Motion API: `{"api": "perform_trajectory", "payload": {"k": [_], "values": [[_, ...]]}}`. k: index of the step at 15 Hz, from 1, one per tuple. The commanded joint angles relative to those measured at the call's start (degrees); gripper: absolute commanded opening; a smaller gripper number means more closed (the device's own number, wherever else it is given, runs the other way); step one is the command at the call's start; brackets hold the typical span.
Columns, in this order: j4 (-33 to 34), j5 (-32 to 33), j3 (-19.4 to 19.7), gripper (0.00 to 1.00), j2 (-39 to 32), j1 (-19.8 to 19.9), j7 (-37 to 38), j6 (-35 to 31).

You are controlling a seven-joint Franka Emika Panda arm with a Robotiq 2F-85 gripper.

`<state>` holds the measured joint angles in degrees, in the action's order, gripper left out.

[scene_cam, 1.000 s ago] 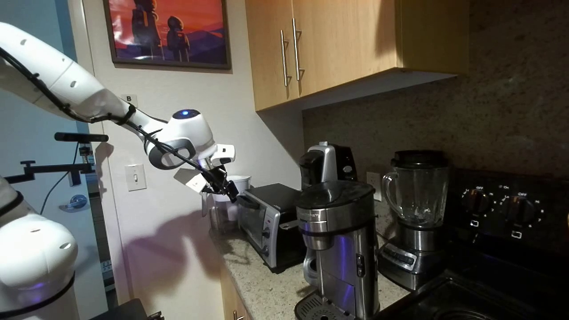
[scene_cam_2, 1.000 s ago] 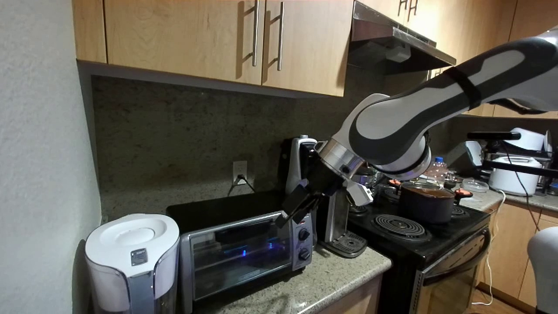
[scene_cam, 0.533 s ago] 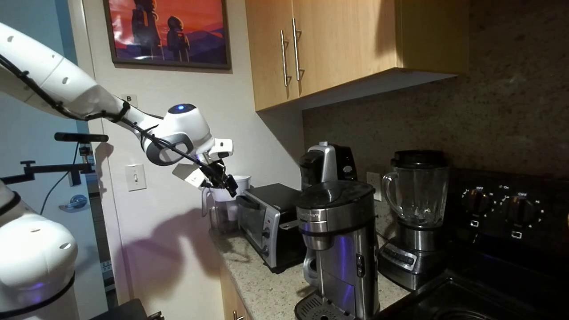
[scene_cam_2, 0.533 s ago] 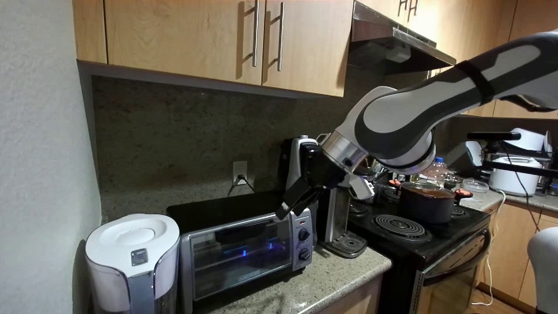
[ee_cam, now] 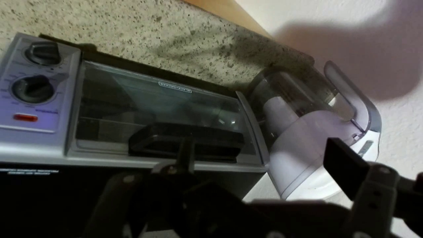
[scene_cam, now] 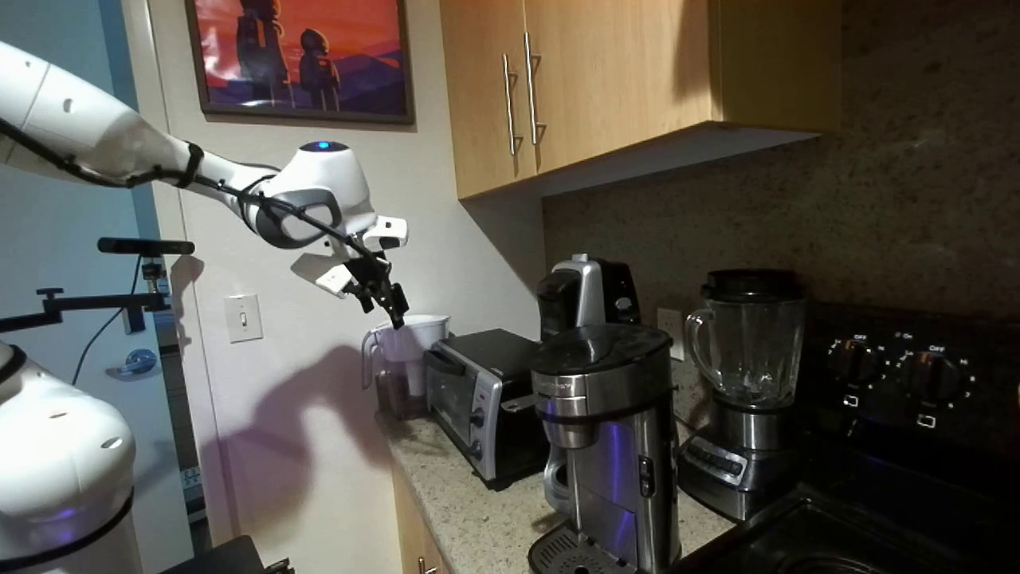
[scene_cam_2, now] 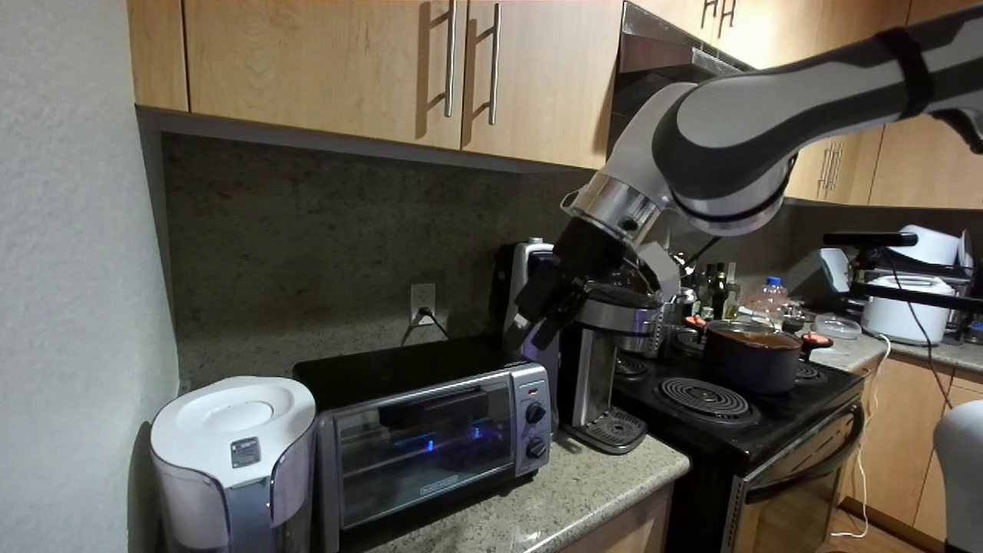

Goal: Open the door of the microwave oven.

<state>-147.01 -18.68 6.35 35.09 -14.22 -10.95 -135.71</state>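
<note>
Both arm (scene_cam_2: 737, 115) and pincer (scene_cam_2: 530, 336) have moved since half a second ago: they are higher now and have drawn back from the oven (scene_cam: 488, 408), which sits just where it was. The pincer's fingers (ee_cam: 345, 168) are apart, with a wide gap between them in the wrist view. One finger crosses in front of the handle (ee_cam: 211, 138) there, but in both exterior views the pincer slants downward, higher than the handle and clear of it.

On the worktop (scene_cam_2: 584, 491), below the level of the cupboard (scene_cam_2: 369, 69), stands the oven. Its door (scene_cam_2: 430, 453) is shut, dark glass in a silver frame, with the black handle along the upper edge. Two knobs (ee_cam: 33, 89) and a small red lamp (ee_cam: 25, 117) sit on the panel beside the glass.

In an exterior view the jug (scene_cam_2: 234, 438) is at the left, just beside the oven; I cannot tell whether they touch. To the oven's right is the coffee maker (scene_cam_2: 597, 376), then the stove (scene_cam_2: 791, 411), with a pot (scene_cam_2: 752, 361) on it. In an exterior view, too, the blender (scene_cam: 749, 414) stands right of the coffee maker and a little farther off, and a picture (scene_cam: 307, 60) hangs on the wall at the left.
</note>
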Motion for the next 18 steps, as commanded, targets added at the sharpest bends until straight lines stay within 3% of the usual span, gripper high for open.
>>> {"api": "perform_trajectory", "payload": {"k": [1, 4, 13, 14, 15, 18], "values": [[9.7, 2.6, -0.6, 1.0, -1.7, 5.2, 4.6, 14.3], [15.6, 4.5, -0.9, 1.0, -4.0, 8.9, 6.3, 21.8], [14.7, 2.4, -0.8, 1.0, -4.2, 9.7, 3.6, 20.4], [14.8, 2.4, -0.8, 0.75, -4.2, 9.7, 3.6, 20.4], [14.6, 2.8, -1.0, 0.72, -4.4, 9.9, 3.7, 20.1], [14.7, 3.4, -1.9, 0.49, -5.5, 10.1, 4.6, 19.2]]}}
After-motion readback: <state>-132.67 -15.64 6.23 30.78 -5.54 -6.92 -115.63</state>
